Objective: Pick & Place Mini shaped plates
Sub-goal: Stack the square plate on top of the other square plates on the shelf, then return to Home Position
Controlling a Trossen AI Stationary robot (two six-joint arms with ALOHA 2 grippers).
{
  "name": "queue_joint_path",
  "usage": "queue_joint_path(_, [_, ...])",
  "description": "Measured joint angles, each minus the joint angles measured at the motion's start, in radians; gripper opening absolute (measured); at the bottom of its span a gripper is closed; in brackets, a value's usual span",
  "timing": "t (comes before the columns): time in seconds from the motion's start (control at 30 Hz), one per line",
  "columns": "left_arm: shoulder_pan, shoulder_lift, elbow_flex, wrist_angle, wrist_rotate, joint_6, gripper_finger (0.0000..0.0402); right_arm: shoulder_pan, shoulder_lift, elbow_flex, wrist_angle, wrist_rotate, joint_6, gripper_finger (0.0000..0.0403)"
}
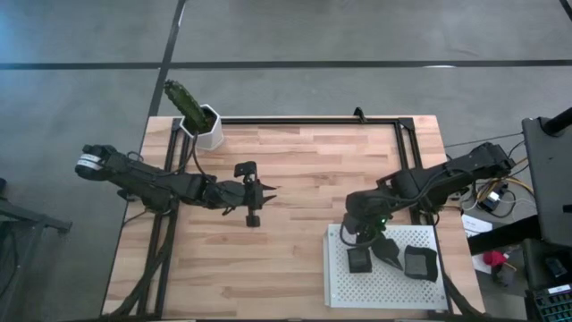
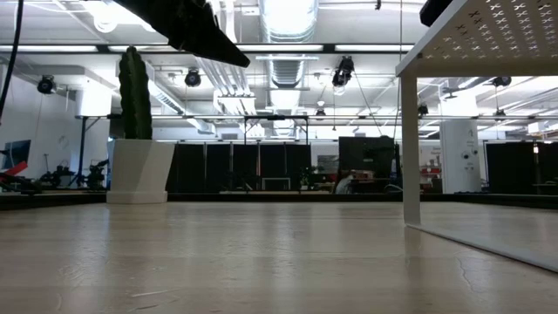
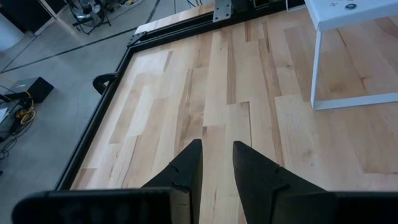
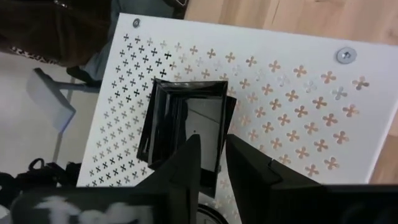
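Right pincer (image 4: pixel 211 152) (labelled) — square plate (image 4: pixel 183 134)

High cam straight down on tabletop (image 1: pixel 286 179); low cam level across it. Right wrist close over white tray (image 4: pixel 298 81), shared with high view.

The setting is an indoor robotics lab or industrial test hall. In the low view, the upper half of the frame shows an open ceiling (image 2: pixel 288 35) with exposed ducts, trusses and hanging spotlights; dark partition panels (image 2: pixel 218 166) span the centre. In the high view, a wooden table (image 1: pixel 304 170) stands on a bare concrete floor (image 1: pixel 80 54), with loose cabling (image 1: pixel 496 192) and equipment at the right edge.
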Motion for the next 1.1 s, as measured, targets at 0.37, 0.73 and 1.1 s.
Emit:
queue_joint_path(0.37, [0.000,-0.001,0.000,0.000,0.000,-0.001,0.0085,0.000,0.000,-0.040,0.004,-0.043,0.003,0.0054])
queue_joint_path(0.73, [0.000,-0.001,0.000,0.000,0.000,0.001,0.0085,0.000,-0.014,0.004,0.001,-0.074,0.008,0.0054])
queue_joint_path(1.1, [0.000,-0.030,0.054,-0.006,0.056,0.094,0.0046,0.000,-0.107,0.062,-0.027,0.152,-0.179,0.0012])
